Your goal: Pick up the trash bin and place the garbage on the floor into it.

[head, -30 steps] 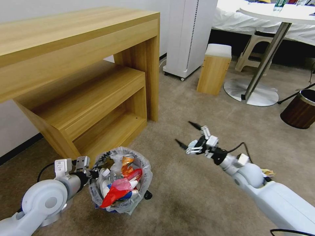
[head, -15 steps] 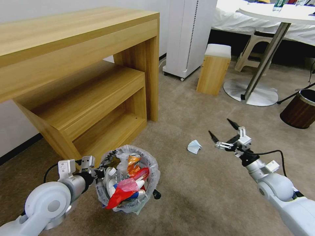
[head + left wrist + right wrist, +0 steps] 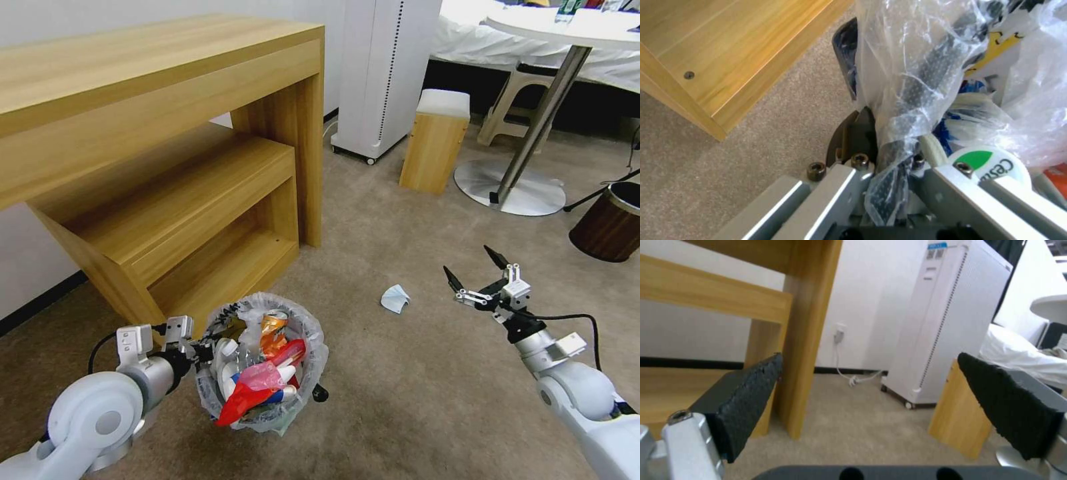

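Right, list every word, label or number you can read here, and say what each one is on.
"Cest", cut off: round white lid with a green patch, inside the bag-lined round trash bin gripped by the left end effector.
Black lettering on the translucent bin bag: too crumpled to read.
Blue label atop the tall white cabinet: too blurred.

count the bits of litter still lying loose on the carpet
1: a crumpled pale-blue piece of litter on the beige carpet, between the trash bin and the open right end effector. More may lie out of frame.
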### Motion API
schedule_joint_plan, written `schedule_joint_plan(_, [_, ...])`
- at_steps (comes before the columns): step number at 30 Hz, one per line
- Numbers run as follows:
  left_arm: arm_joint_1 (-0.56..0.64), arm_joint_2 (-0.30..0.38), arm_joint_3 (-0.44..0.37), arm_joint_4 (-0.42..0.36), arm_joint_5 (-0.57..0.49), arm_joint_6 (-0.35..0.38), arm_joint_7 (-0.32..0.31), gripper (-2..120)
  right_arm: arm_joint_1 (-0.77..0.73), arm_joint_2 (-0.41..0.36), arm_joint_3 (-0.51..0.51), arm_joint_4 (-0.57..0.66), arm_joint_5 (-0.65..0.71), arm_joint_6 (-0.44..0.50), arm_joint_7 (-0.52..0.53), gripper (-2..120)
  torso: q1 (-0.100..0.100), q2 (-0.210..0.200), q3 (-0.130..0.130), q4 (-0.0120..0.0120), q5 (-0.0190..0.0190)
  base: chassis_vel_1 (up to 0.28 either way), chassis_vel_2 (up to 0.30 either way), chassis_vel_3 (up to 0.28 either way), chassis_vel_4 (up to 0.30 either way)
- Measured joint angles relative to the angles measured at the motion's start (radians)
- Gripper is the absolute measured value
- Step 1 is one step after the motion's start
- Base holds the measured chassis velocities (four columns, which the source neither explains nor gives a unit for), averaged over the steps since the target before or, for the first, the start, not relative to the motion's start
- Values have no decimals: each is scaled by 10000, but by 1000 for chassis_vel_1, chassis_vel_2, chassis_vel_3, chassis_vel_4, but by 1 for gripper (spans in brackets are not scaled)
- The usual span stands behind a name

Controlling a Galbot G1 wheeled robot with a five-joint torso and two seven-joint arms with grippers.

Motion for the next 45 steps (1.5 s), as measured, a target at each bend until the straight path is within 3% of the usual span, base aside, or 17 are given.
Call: schedule_joint_plan(45, [398, -617, -209, -594, 360, 51, 50, 0, -758, 262, 1222, -44, 11, 312, 139, 100, 0, -1, 1, -1, 0, -19, -19, -17, -21])
